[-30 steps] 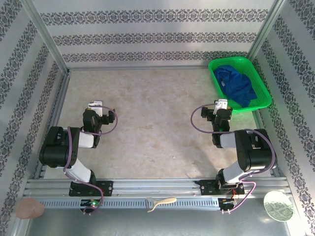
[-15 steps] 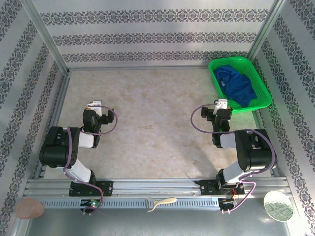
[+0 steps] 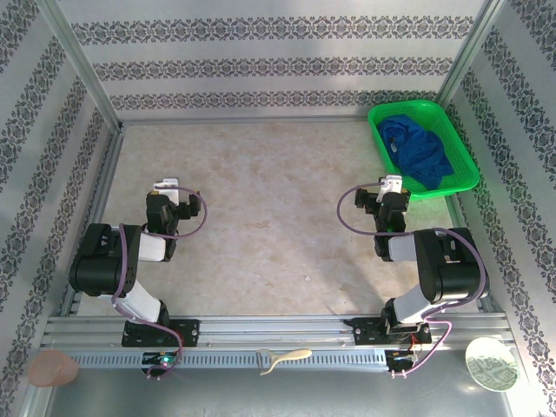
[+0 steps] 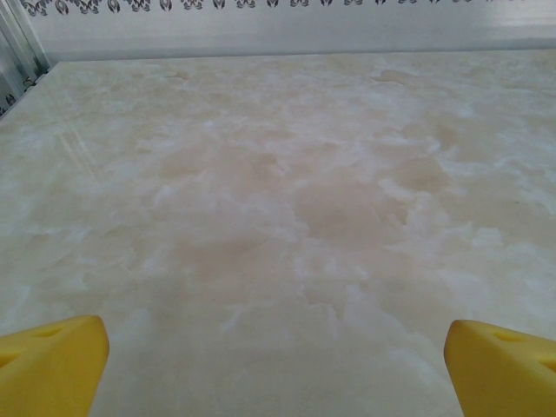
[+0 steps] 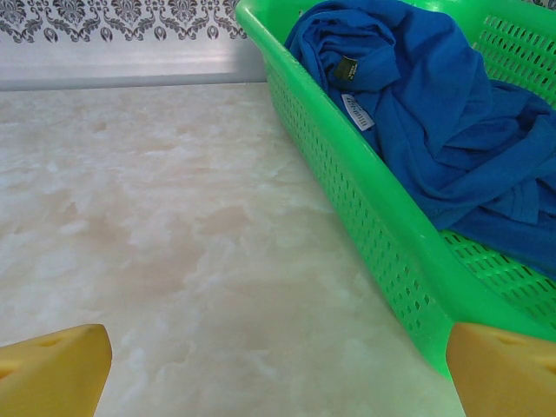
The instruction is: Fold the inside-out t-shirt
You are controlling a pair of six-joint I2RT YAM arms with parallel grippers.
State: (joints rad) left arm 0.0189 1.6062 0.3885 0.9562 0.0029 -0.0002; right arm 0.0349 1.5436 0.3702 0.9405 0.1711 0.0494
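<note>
Table point(image 3: 278, 174): pale marble, bare between the arms.
Right gripper point(image 5: 278, 373): spread, empty, just near-left of the green basket point(image 5: 365, 217).
Left gripper point(image 4: 278, 369): spread, empty, over the bare left side.
T-shirt point(image 5: 452, 130): bunched in the basket, far right.
Next: I'd go over the rim, pinch a high fold, lift clear.
Change: none, both arms parked as before.

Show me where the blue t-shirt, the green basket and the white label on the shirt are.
blue t-shirt point(image 5: 452, 122), right wrist view, on the bunched cloth in its middle.
green basket point(image 5: 347, 187), right wrist view, on its near mesh wall.
white label point(image 5: 356, 111), right wrist view, on the label's face.
</note>
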